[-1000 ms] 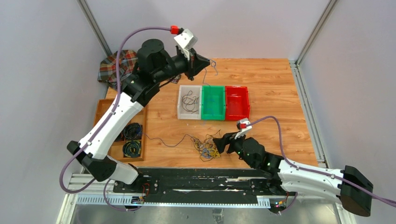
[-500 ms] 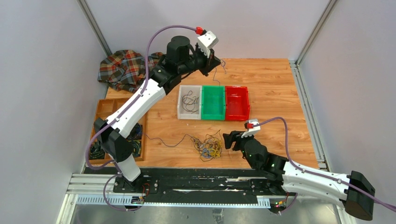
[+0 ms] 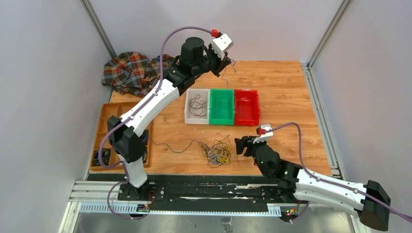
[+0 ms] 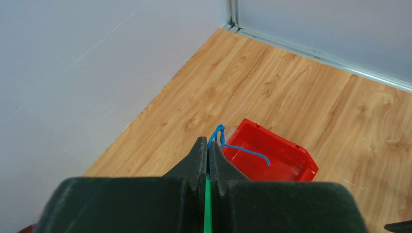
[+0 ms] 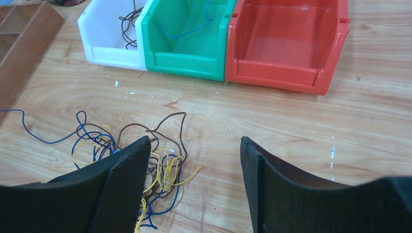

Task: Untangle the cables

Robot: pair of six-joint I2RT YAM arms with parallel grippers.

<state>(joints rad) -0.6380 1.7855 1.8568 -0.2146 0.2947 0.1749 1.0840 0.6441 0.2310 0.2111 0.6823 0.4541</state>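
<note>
The left gripper (image 4: 208, 151) is raised above the far side of the table (image 3: 282, 87), its jaws pressed together on 1 thin blue wire (image 4: 239, 147). The wire's loose end curls out past the fingertips and, in the wrist view, shows against the red bin (image 4: 286, 162). The right gripper (image 5: 194, 145) sits low near the front edge with its 2 fingers (image 5: 121, 184) spread wide and nothing between them, just beside the tangle of cables (image 5: 163, 165), on its right. That tangle, a heap of blue, yellow and dark brown strands, lies on the wood in front of the 3 bins, with 1 blue strand trailing off to the left. The white bin (image 5: 104, 48) holds dark wires (image 5: 127, 19), the green bin (image 5: 184, 63) beside it shows behind the hanging tail of the held blue wire (image 5: 187, 31), and the red bin touches the green one on its other side
</note>
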